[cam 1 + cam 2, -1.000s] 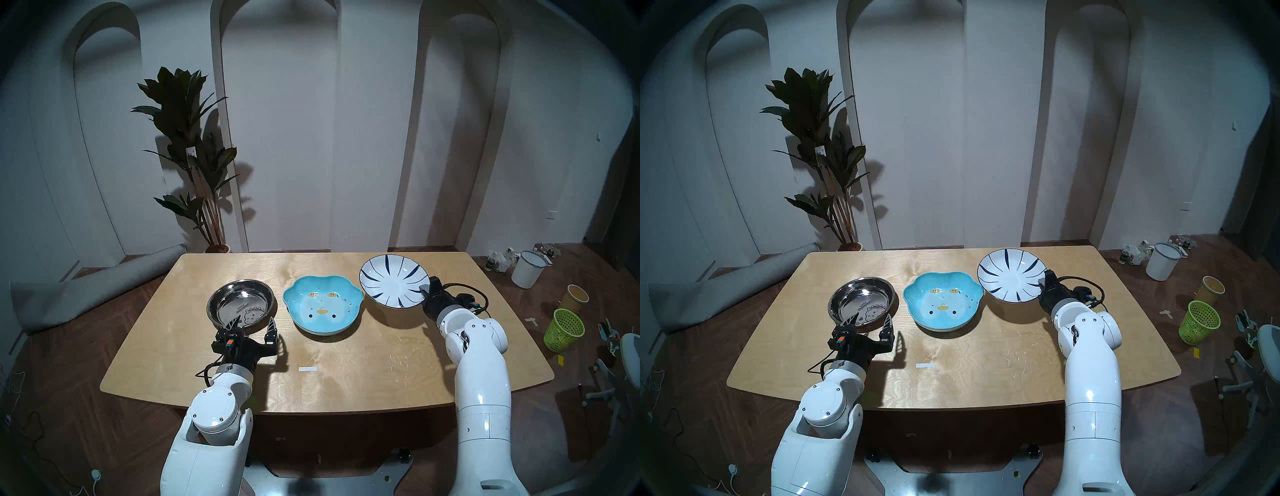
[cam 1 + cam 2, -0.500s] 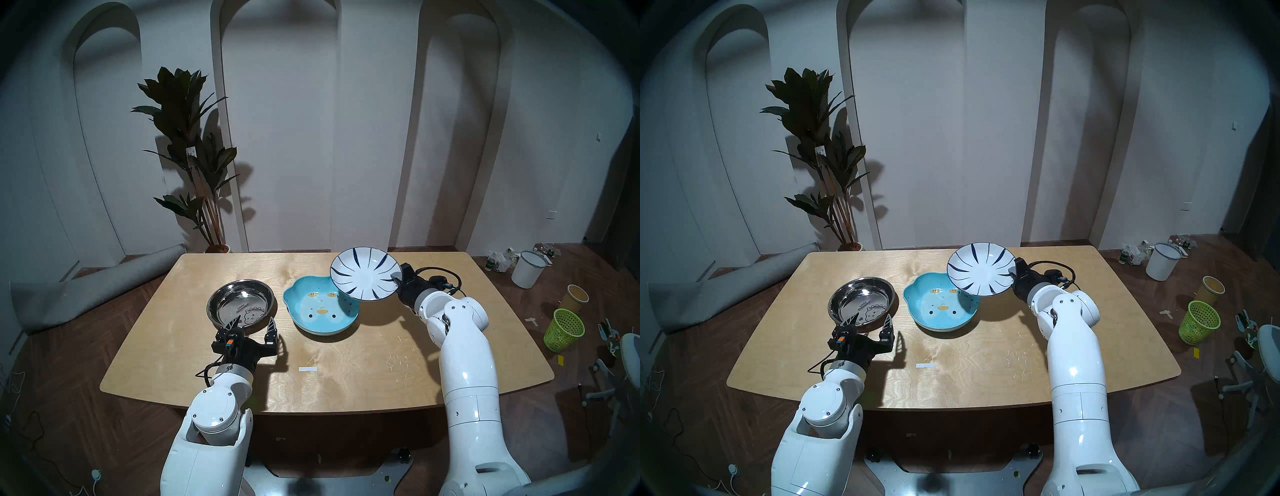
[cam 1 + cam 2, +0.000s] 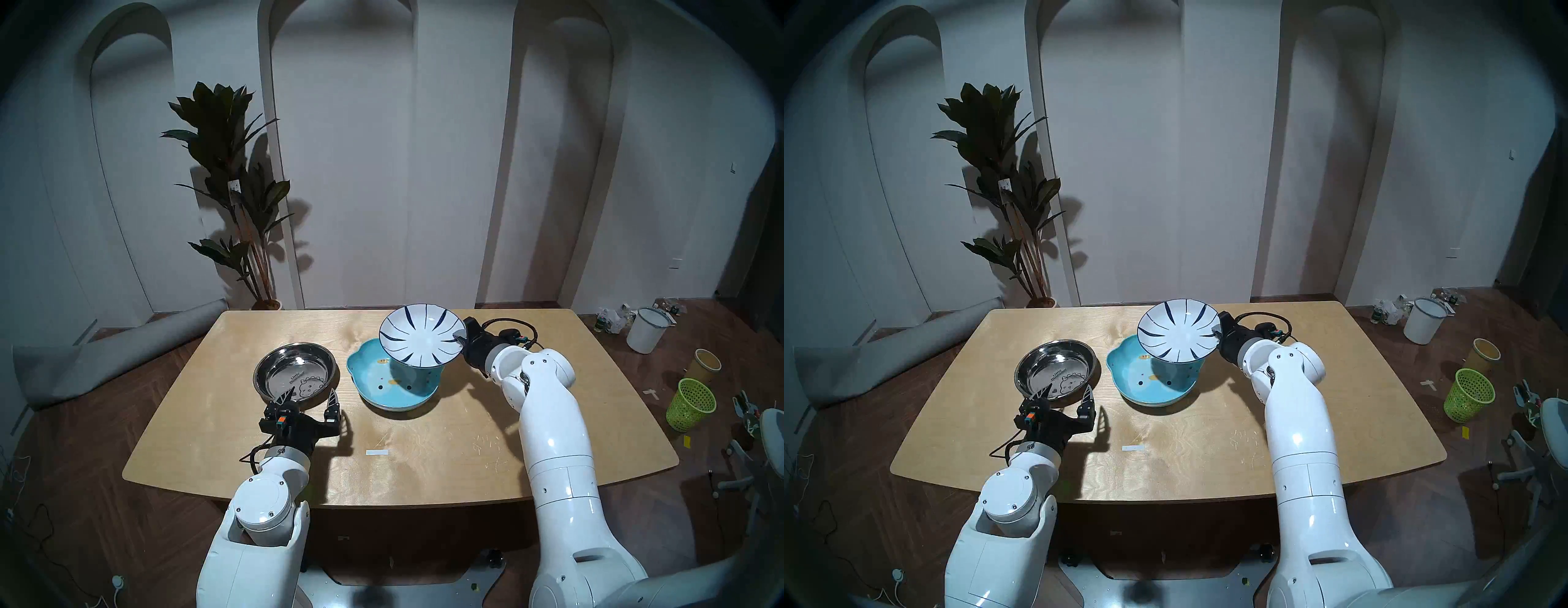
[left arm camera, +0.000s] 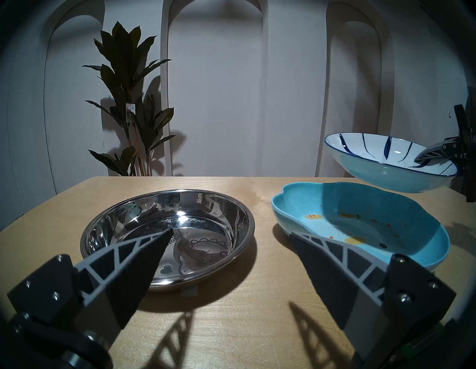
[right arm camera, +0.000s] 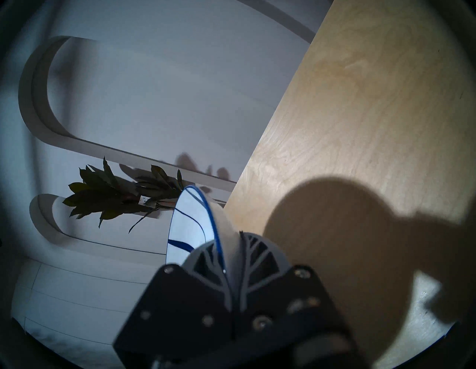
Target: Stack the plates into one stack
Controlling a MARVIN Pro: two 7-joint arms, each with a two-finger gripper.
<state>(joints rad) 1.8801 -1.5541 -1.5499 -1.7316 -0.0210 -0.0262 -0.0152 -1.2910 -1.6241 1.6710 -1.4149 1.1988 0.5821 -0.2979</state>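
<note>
My right gripper (image 3: 461, 339) is shut on the right rim of the white plate with dark-blue stripes (image 3: 422, 335) and holds it in the air over the back right part of the light-blue flower-shaped plate (image 3: 373, 384), which lies mid-table. The wrist view shows the striped plate's rim (image 5: 206, 219) pinched between the fingers (image 5: 201, 260). The shiny steel plate with a dinosaur print (image 3: 295, 375) lies to the left. My left gripper (image 3: 310, 398) is open and empty just in front of the steel plate (image 4: 167, 232), fingertips near its front rim.
The wooden table (image 3: 424, 446) bears a small white label (image 3: 376, 452) near the front middle. A potted plant (image 3: 237, 191) stands behind the table's back left. On the floor to the right are a white bucket (image 3: 647, 330) and a green basket (image 3: 689, 403).
My right arm has carried the striped plate to the left, from beside the blue plate to above it. The left arm and the other two plates have not moved.
</note>
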